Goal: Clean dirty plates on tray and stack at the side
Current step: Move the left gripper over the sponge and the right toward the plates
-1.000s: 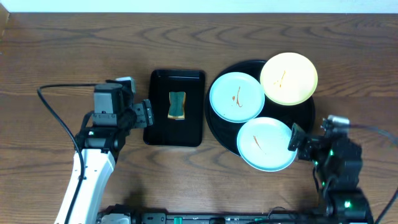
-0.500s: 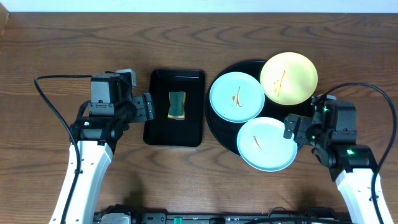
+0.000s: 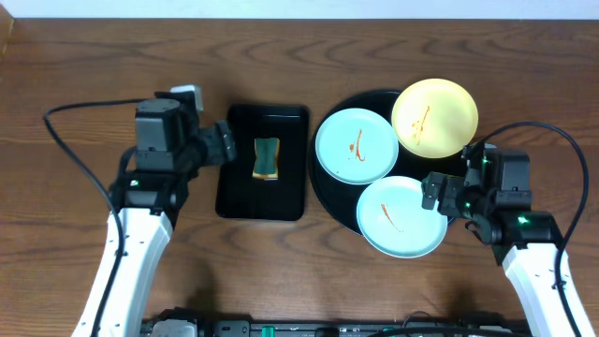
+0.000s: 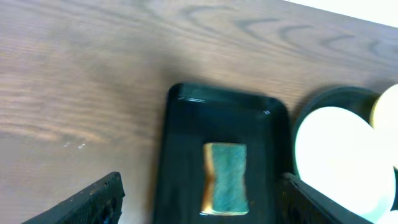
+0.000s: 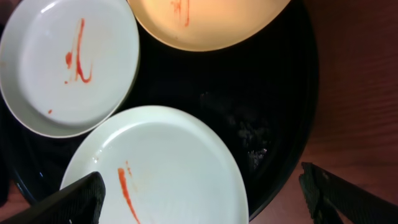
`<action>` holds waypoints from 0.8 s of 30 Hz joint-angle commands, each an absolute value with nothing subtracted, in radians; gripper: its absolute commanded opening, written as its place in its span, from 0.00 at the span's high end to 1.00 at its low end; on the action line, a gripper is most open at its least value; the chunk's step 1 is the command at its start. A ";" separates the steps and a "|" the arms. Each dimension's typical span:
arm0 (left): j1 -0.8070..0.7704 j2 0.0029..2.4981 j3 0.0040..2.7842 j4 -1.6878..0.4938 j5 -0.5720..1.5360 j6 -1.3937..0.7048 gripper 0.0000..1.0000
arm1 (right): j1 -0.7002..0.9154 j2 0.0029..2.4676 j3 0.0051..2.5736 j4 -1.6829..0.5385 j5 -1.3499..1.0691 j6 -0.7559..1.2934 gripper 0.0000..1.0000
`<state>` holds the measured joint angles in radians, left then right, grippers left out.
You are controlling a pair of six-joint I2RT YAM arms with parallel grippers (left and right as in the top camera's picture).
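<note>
Glossy black tray (image 5: 267, 93), three round smeared plates (image 3: 370, 159) — left fingers (image 4: 93, 202), right fingers (image 5: 68, 202) wide.

Overhead looks down; wrists seemingly share tray (image 5: 273, 93).

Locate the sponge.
Overhead, the sponge lies in the small rectangular tray, left of the round tray, beside the left gripper.

My right wrist view cuts the yellow plate (image 5: 211, 25) at the top edge, the nearest mint plate (image 5: 161, 162) at the bottom, my left wrist view clips the round tray (image 4: 322, 99) at the right, the other mint plate (image 4: 339, 155) washed out, smears unreadable
</note>
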<state>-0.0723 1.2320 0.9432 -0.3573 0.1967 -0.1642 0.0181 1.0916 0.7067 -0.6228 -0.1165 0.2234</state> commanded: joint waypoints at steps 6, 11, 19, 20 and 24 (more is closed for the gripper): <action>-0.237 1.436 0.963 -0.247 0.081 -0.181 0.20 | 0.033 1.133 0.724 -0.614 -0.121 0.220 0.03; -0.310 1.583 0.963 -0.185 -0.007 -0.181 0.21 | 0.033 1.135 0.724 -0.612 -0.120 0.220 0.03; -0.334 1.738 0.963 -0.147 -0.012 -0.198 0.27 | 0.033 1.135 0.724 -0.613 -0.120 0.220 0.04; -0.334 1.745 0.963 -0.147 -0.012 -0.198 0.28 | 0.033 1.135 0.724 -0.612 -0.120 0.220 0.04; -0.334 1.762 0.963 -0.149 -0.008 -0.222 0.33 | 0.033 1.135 0.724 -0.612 -0.120 0.220 0.03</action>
<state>-0.3321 1.7565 0.9440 -0.1509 0.0116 -0.1959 0.0181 1.1343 0.7067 -0.6128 -0.1165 0.2234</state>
